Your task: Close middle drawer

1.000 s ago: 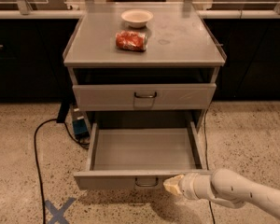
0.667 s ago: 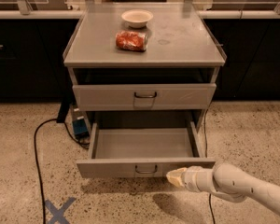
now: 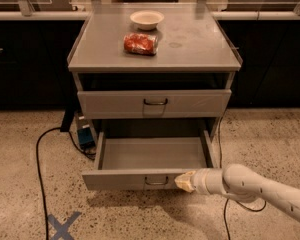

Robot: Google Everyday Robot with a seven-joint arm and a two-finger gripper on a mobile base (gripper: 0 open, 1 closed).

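The middle drawer is pulled out from the grey cabinet, with its flat tray showing and nothing in it. Its low face panel carries a small dark wire handle. My gripper comes in from the lower right on a white arm. Its cream tip rests against the face panel just right of the handle, and its fingers look shut and hold nothing.
Above is a drawer with a taller face panel, standing slightly out. On the cabinet top lie a red can and a white bowl. A black cable, a blue box and a blue tape cross are on the floor at the left.
The middle drawer has slid partway back into the cabinet. My gripper has moved forward with it, staying against the face panel right of the handle.
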